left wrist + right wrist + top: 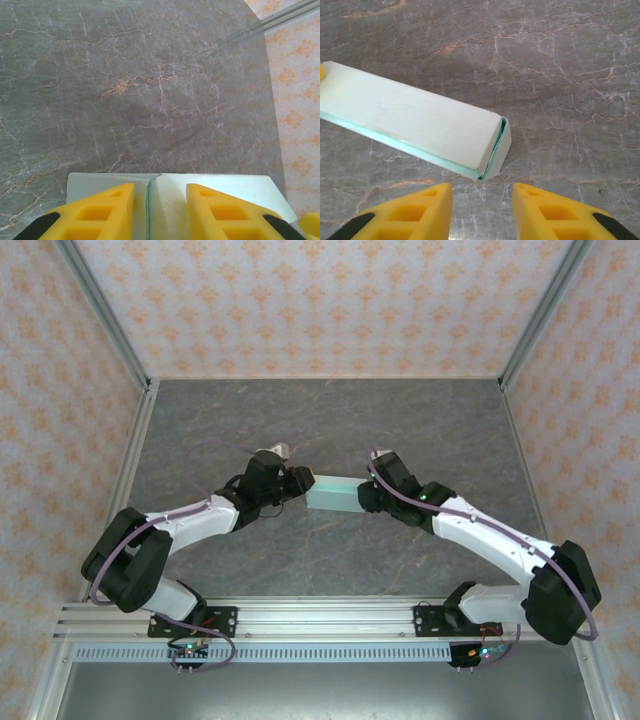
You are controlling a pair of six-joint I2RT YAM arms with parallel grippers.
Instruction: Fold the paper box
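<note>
- At 6 o'clock in the top view, an aluminium rail point(320, 618) carries both arm bases, the left arm's at 7 and the right arm's at 5.
- The left gripper point(300, 483) point(160, 186) reaches in from 8 o'clock to the left end of the paper box point(335, 495) point(167, 215). In its wrist view the yellow fingers point(102, 212) stand partly apart over the box's end face, and a seam between two flaps shows in the gap. The box is wider than that gap, so nothing is pinched. Whether the tips touch the card I cannot tell.
- The right gripper point(362, 498) point(481, 186) comes in from 4 o'clock to the box's right end. Its jaws are partly open and empty, with the tips just short of the card and bare table between.
- The paper box point(415, 120) is pale mint green, closed up and long, with some depth. It lies near the middle of the grey marbled table point(330, 420), its long axis running 9 to 3 between the two grippers. In the right wrist view it slants in from 10 o'clock, with a darker green line along its near edge and end flap.
- Toward 12 o'clock stands the patterned wall point(330, 300).
</note>
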